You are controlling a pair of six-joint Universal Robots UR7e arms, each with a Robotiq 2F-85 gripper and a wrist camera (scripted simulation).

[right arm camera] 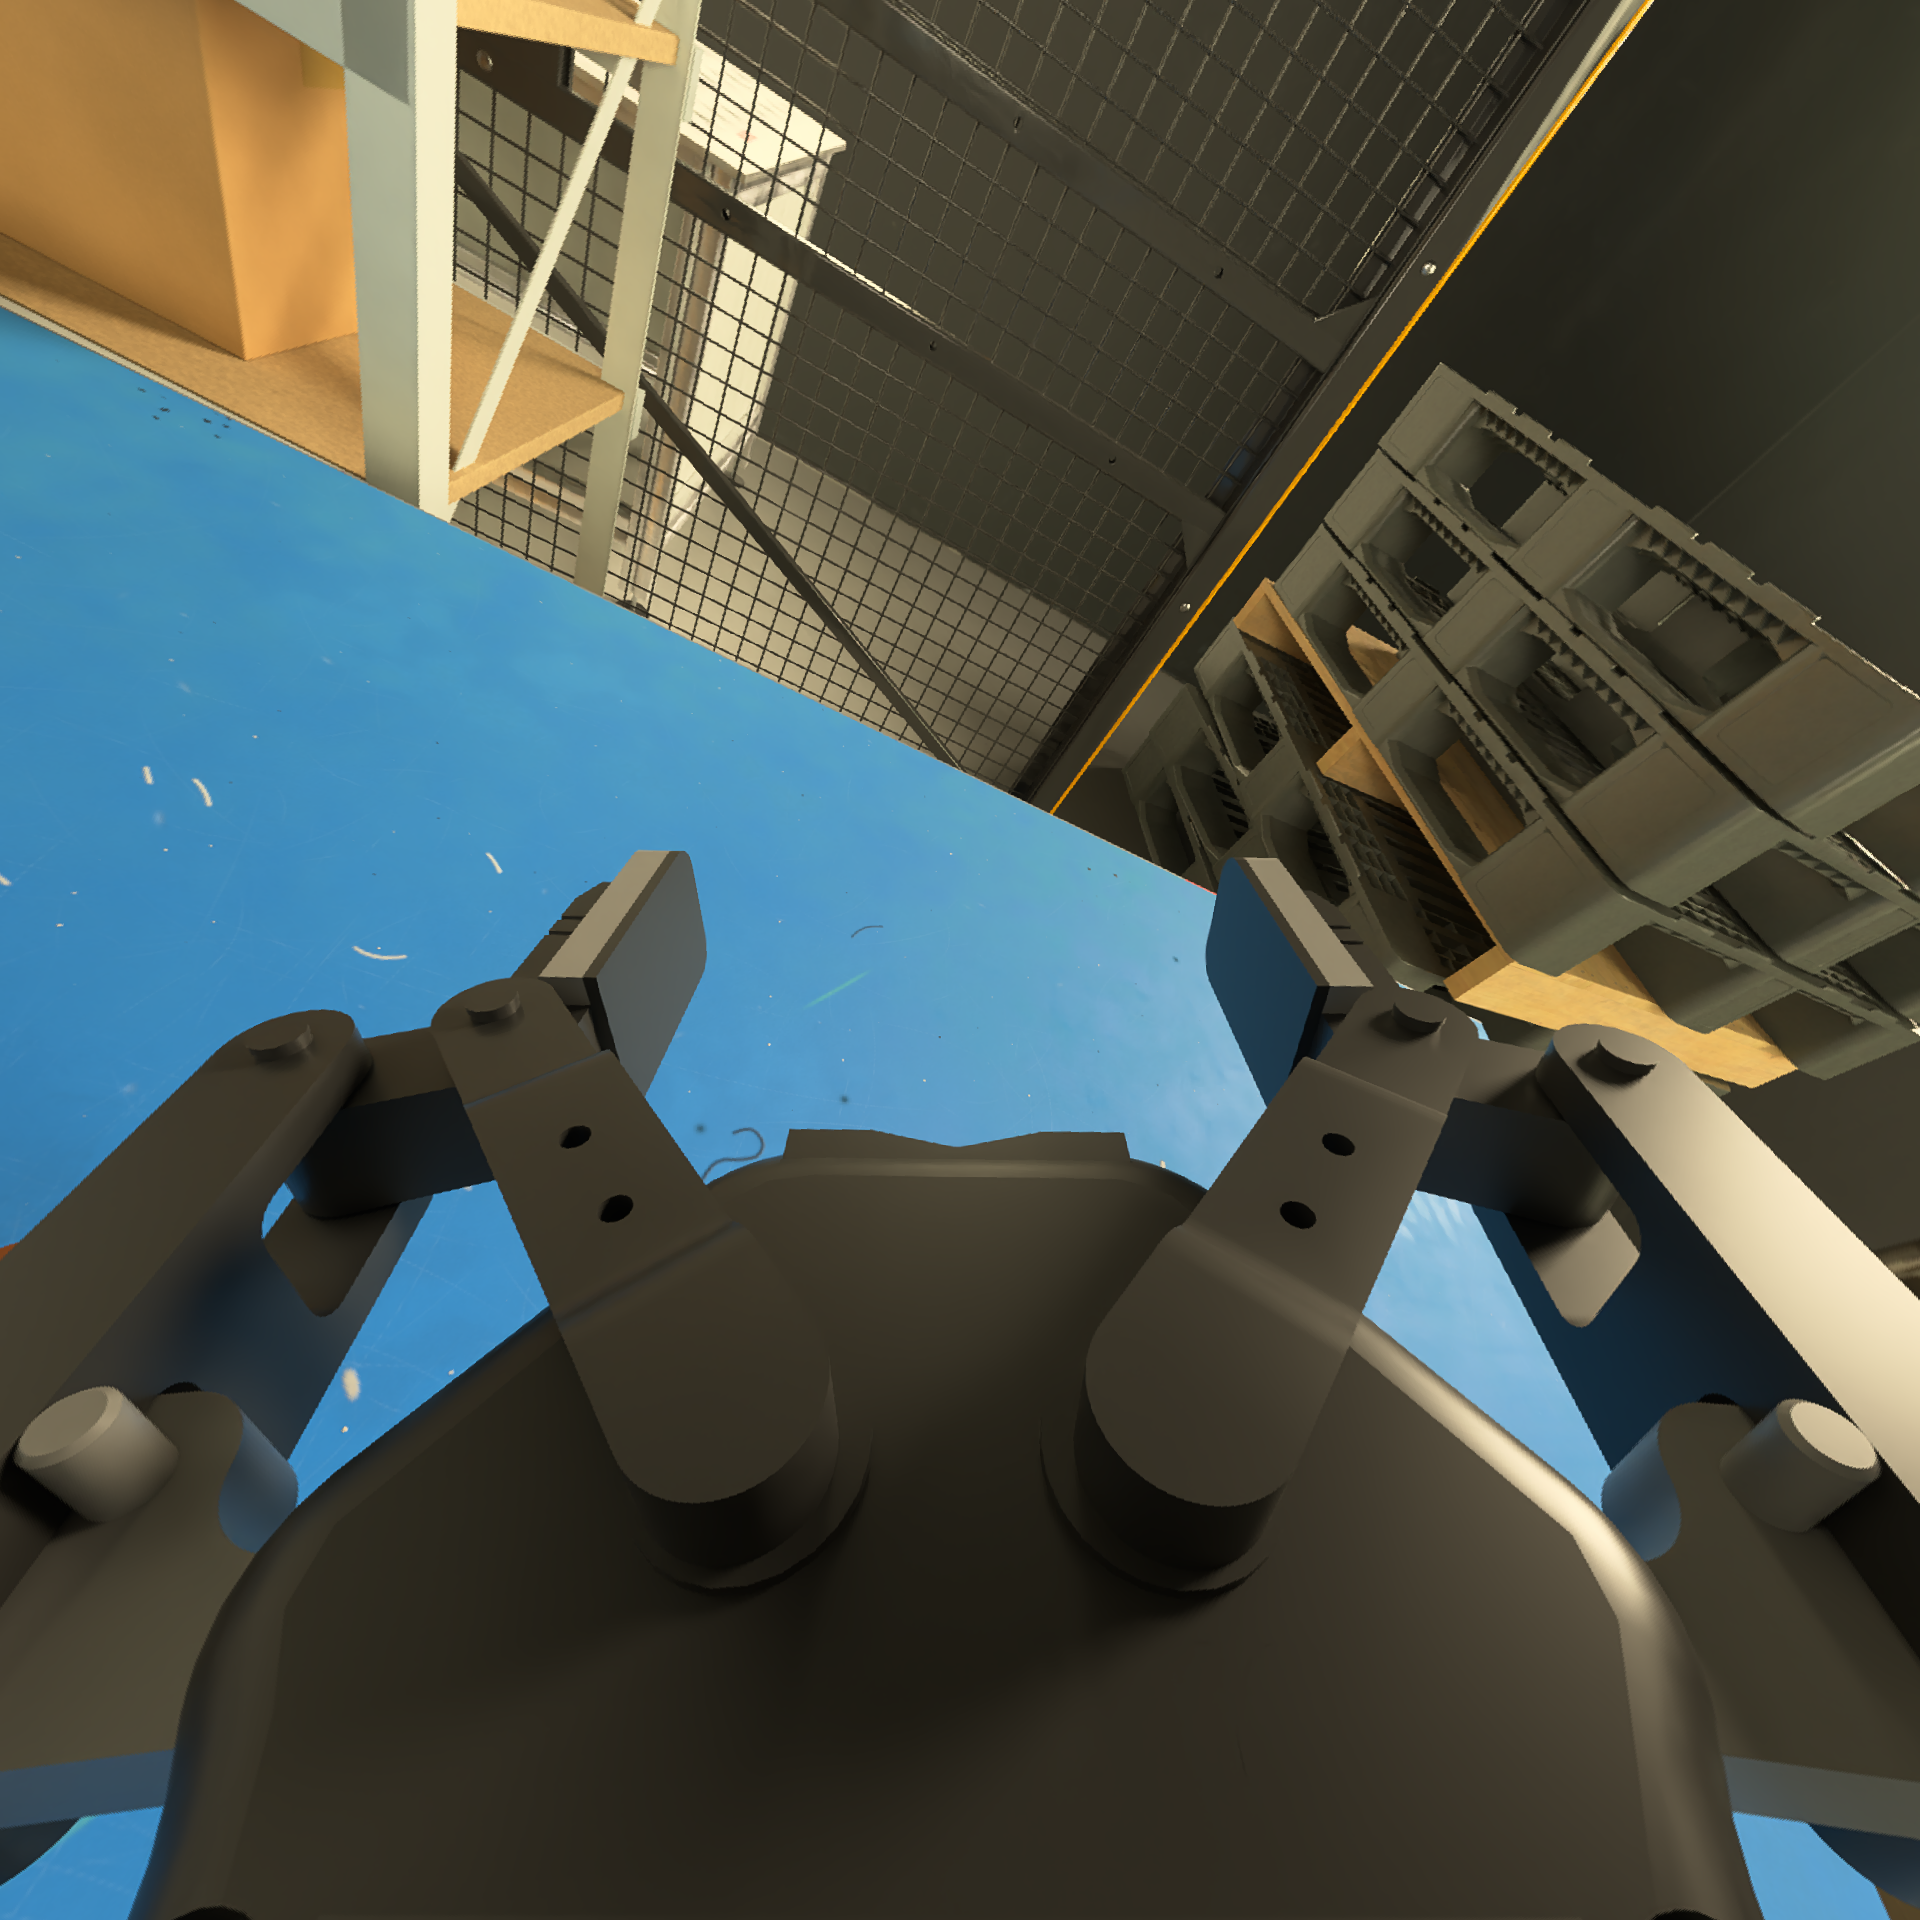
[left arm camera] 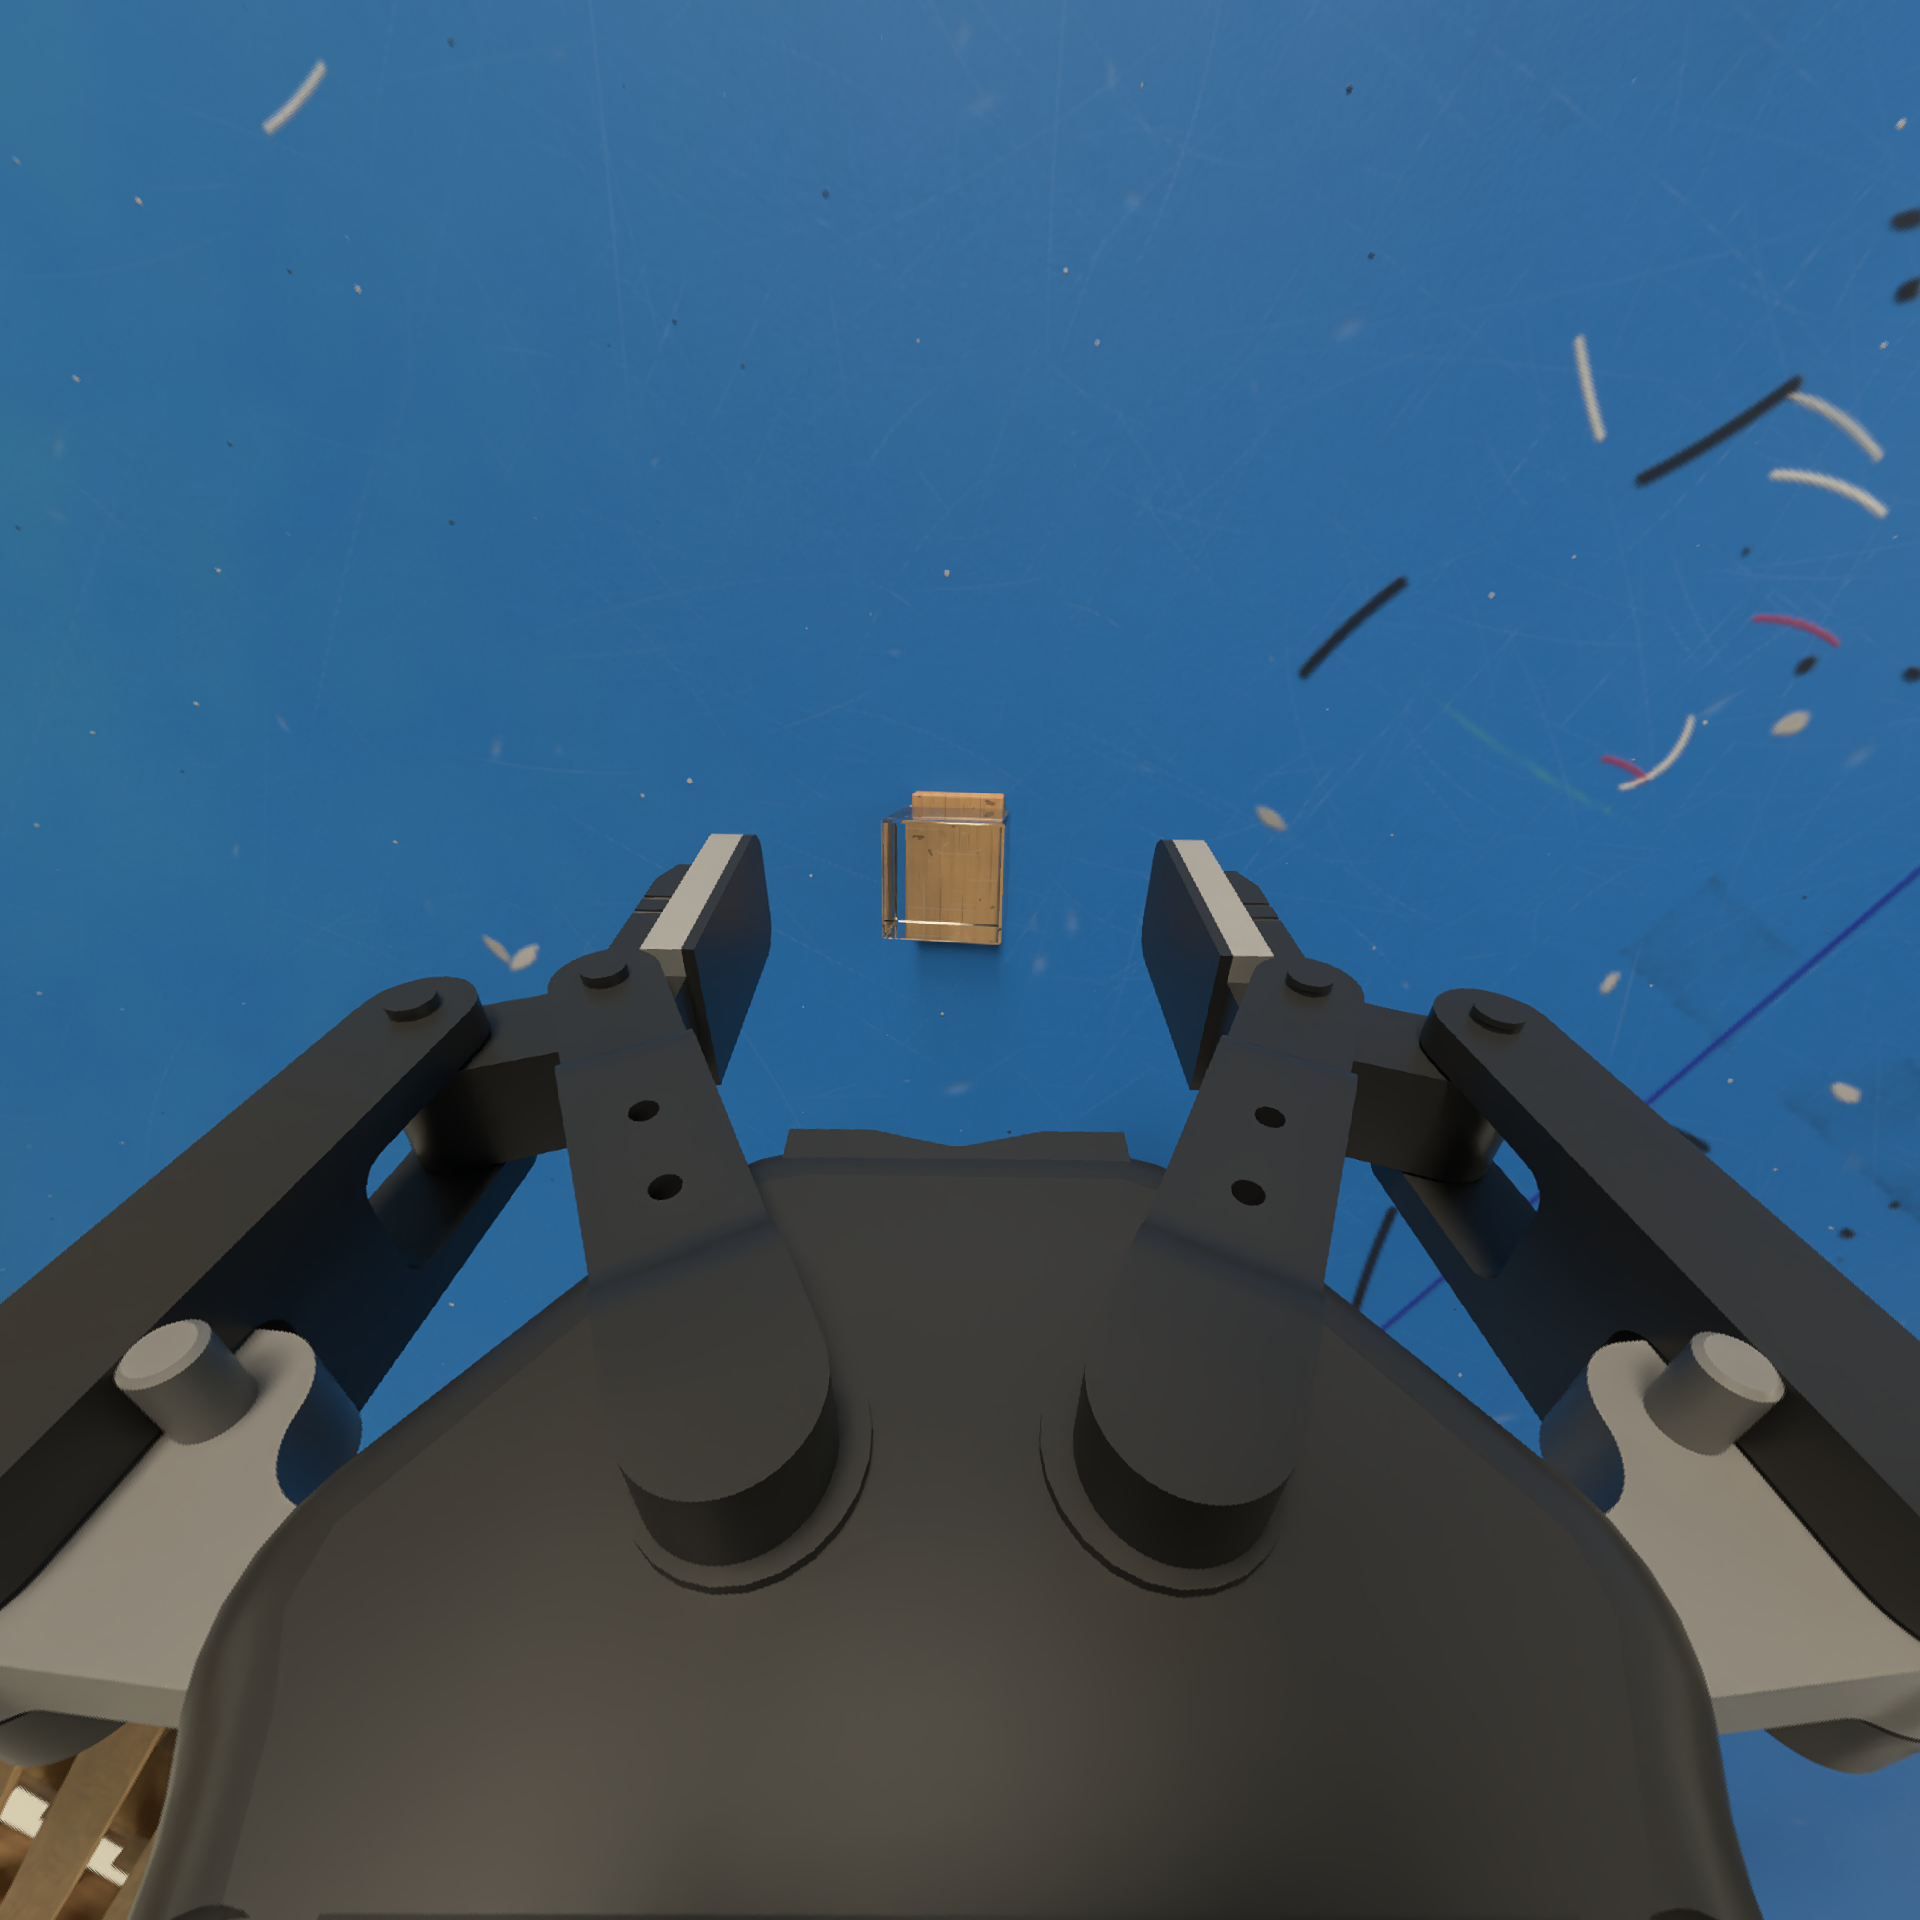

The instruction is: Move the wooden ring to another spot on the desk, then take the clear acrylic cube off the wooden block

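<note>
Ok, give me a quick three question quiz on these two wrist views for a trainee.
1. True or false: the clear acrylic cube sits on the wooden block.
2. Which gripper looks down at the cube: A left gripper, B right gripper?
3. Fill in: the desk surface is ____.

Key: 1 true; 2 A; 3 blue.

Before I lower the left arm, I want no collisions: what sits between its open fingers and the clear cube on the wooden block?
Only bare blue desk separates the left gripper from the clear cube, per the left wrist view.
</note>
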